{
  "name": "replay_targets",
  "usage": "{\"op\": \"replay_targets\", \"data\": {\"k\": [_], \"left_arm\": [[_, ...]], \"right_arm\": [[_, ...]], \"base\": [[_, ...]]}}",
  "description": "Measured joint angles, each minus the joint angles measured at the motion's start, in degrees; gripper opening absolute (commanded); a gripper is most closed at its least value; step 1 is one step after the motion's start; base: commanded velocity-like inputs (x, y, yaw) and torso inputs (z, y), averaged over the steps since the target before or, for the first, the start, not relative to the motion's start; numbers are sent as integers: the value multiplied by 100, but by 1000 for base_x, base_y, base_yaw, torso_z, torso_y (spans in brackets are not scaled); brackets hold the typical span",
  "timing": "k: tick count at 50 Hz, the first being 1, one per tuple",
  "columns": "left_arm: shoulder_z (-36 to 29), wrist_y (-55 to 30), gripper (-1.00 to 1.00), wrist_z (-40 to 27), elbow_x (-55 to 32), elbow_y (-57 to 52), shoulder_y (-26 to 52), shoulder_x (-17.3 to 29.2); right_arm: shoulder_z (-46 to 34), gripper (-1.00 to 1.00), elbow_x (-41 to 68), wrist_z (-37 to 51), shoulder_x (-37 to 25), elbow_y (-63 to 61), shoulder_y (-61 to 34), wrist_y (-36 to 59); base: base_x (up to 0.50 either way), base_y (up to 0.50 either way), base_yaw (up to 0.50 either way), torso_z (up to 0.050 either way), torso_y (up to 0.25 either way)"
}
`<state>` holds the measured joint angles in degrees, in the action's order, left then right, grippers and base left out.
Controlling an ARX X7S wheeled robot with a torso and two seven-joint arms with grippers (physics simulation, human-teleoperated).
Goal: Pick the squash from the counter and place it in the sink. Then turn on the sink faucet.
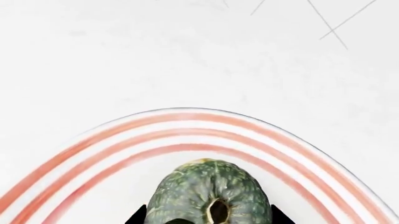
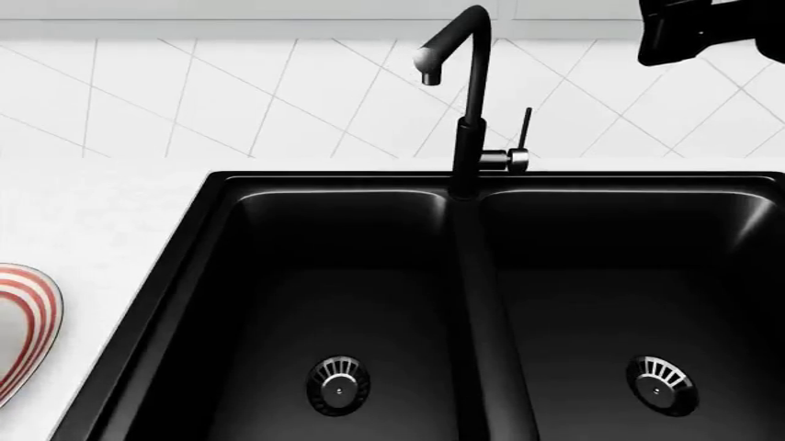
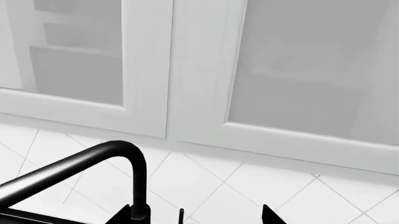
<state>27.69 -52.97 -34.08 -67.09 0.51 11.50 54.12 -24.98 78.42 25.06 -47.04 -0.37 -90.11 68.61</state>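
Green squash (image 1: 209, 193) sat on a red-striped plate (image 1: 93, 154) between the left tool's (image 1: 209, 219) fingers, grip uncertain; black sink (image 2: 184, 239) lay empty; faucet (image 2: 469, 101) untouched; right tool (image 3: 196, 217) apparently open, empty.

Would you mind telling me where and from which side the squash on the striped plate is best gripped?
Grip the squash across its round ribbed flanks, coming down from above onto the plate. Its stem scar faces the left wrist camera, and the left gripper already straddles its widest part, so closing there seems most secure.
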Motion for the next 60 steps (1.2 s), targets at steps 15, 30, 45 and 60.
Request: {"op": "replay_targets", "data": {"k": [15, 30, 45, 60], "left_arm": [[-185, -322, -100, -232, -520, -287, 636, 269], [-2068, -1451, -100, -873, -1287, -273, 3865, 266], [-3318, -2007, -100, -913, -1340, -51, 5690, -387], [-4294, -1953, -100, 52, -1058, 59, 6231, -1188]], "right_arm": [[0, 100, 35, 30, -12, -9, -8, -12], [63, 100, 113, 64, -110, -60, 49, -46], [46, 100, 90, 12, -111, -37, 105, -122], [40, 100, 89, -23, -120, -35, 168, -187]], "base": [[0, 0, 0, 0, 0], [0, 0, 0, 0, 0], [0, 0, 0, 0, 1], [0, 0, 0, 0, 0]]}}
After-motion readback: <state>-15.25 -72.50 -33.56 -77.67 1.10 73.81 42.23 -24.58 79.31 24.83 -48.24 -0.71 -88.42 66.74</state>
